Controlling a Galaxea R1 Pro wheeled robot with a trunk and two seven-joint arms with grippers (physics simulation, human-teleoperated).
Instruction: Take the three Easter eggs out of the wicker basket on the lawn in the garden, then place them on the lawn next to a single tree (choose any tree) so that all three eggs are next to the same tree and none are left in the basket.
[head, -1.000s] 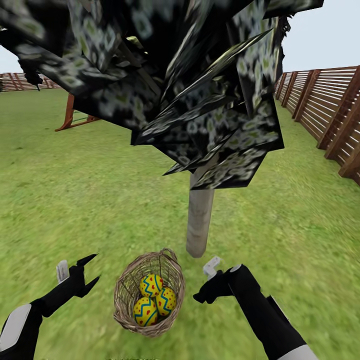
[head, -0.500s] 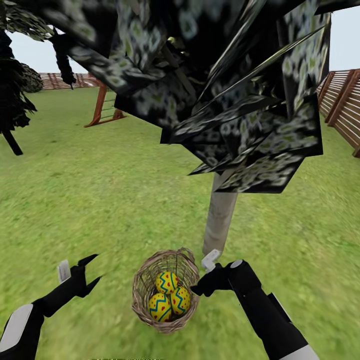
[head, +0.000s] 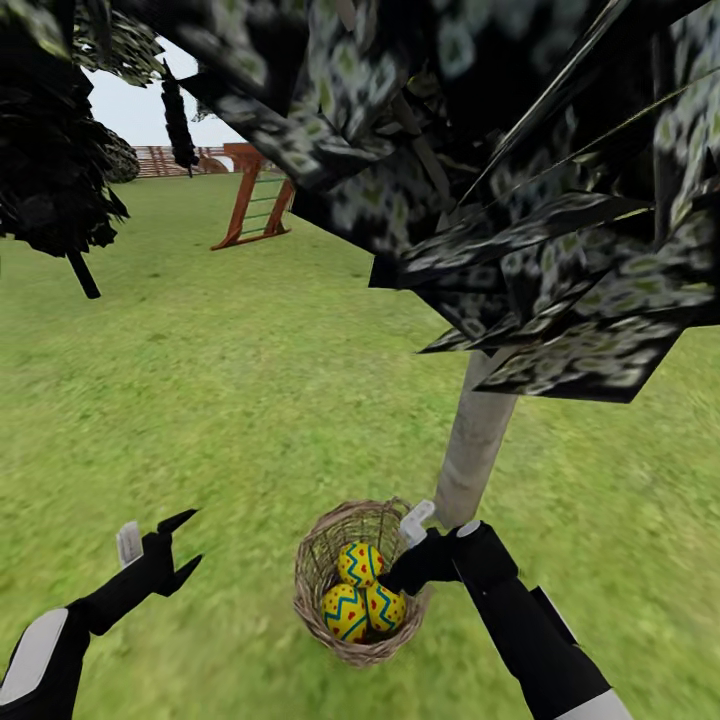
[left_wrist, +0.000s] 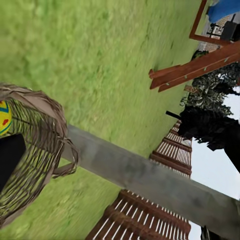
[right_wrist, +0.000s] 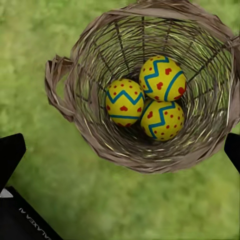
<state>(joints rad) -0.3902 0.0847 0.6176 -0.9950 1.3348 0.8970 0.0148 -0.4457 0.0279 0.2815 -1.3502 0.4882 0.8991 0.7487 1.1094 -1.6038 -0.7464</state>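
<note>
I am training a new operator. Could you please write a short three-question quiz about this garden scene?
1. How many eggs lie in the basket?
2. True or false: the basket stands far from any tree.
3. Which gripper is over the basket? A) left B) right

Key:
1. Three.
2. False: it sits on the lawn right beside the pale trunk.
3. B; the right wrist view looks straight down into the basket between open fingers.

My left gripper (head: 178, 550) hangs low out front, its fingers spread apart. My right arm (head: 520, 620) reaches forward, and my right gripper (head: 408, 570) has its fingertips (right_wrist: 10, 152) spread wide.
</note>
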